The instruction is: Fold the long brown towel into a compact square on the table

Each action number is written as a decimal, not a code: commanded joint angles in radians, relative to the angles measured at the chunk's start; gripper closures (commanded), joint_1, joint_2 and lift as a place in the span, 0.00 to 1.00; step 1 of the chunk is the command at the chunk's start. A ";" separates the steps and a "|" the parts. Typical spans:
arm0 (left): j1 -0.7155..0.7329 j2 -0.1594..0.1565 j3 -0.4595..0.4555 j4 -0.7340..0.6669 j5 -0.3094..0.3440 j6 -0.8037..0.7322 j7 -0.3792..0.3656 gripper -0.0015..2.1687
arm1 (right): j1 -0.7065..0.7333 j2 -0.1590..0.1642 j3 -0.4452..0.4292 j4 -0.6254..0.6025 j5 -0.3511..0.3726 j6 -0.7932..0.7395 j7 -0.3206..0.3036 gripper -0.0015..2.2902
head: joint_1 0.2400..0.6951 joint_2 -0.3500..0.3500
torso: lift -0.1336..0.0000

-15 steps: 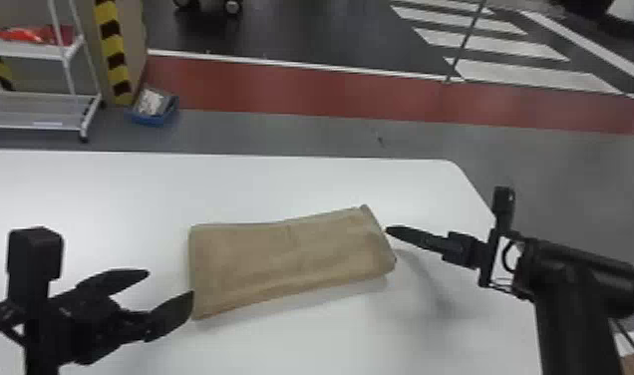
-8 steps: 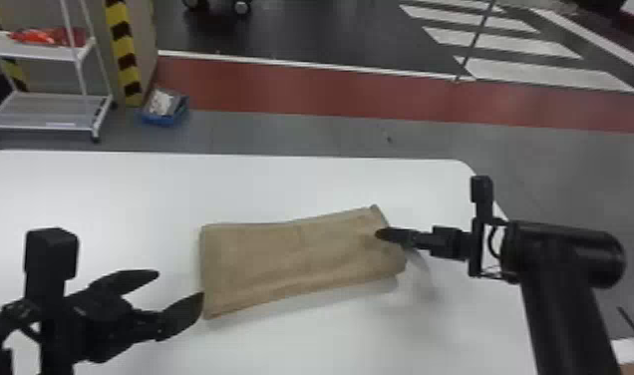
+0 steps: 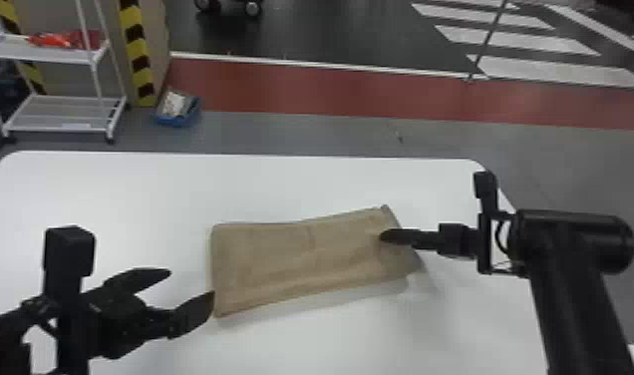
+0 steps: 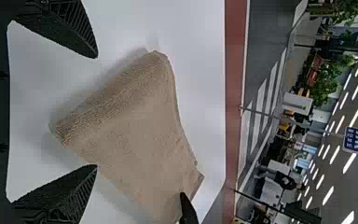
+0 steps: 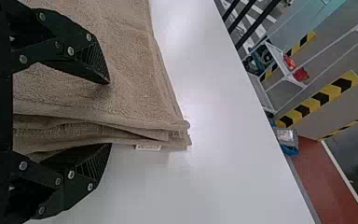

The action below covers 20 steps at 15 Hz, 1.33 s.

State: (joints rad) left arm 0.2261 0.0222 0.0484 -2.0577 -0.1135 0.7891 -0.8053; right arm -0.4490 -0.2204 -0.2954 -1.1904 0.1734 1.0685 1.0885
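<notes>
Head view: brown towel point(image 3: 301, 259) lengthwise left-to-right

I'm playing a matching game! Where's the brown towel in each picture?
Head view: the towel is near the middle.
Left wrist view: around the middle, in front of the left hand.
Right wrist view: by the right hand, one finger over it.
Shared landmark: the red floor strip.
</notes>
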 commanded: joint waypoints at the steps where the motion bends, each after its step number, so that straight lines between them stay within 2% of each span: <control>1: -0.004 0.001 -0.002 0.002 -0.003 0.005 0.000 0.02 | 0.000 -0.002 -0.014 0.000 -0.006 0.026 0.005 0.25 | 1.00 0.23 | 0.08; 2: -0.005 0.001 -0.002 0.002 -0.008 0.005 0.000 0.02 | 0.000 -0.004 -0.014 -0.005 -0.008 0.051 0.011 0.25 | 1.00 0.23 | 0.08; 4: -0.005 0.002 -0.004 0.002 -0.008 0.011 -0.002 0.02 | -0.007 -0.017 -0.008 -0.031 0.006 0.118 0.011 0.17 | 1.00 0.23 | 0.08; 7: -0.007 0.005 -0.004 0.002 -0.008 0.017 -0.008 0.02 | -0.050 -0.019 0.033 -0.041 0.070 0.195 0.005 0.13 | 1.00 0.21 | 0.08; 9: -0.005 0.005 -0.004 0.005 -0.009 0.020 -0.006 0.02 | -0.076 -0.011 0.085 -0.041 0.090 0.219 -0.002 0.13 | 1.00 0.21 | 0.08; 13: 0.002 0.010 0.001 0.004 -0.009 0.020 -0.011 0.02 | -0.139 0.007 0.193 -0.025 0.182 0.272 -0.022 0.14 | 1.00 0.24 | 0.08; 20: -0.002 0.018 0.001 0.014 -0.014 0.020 -0.012 0.02 | -0.165 -0.002 0.232 -0.005 0.259 0.339 -0.007 0.13 | 1.00 0.25 | 0.08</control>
State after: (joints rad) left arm 0.2266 0.0397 0.0491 -2.0480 -0.1250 0.8093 -0.8176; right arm -0.6133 -0.2190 -0.0715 -1.1950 0.4147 1.4030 1.0800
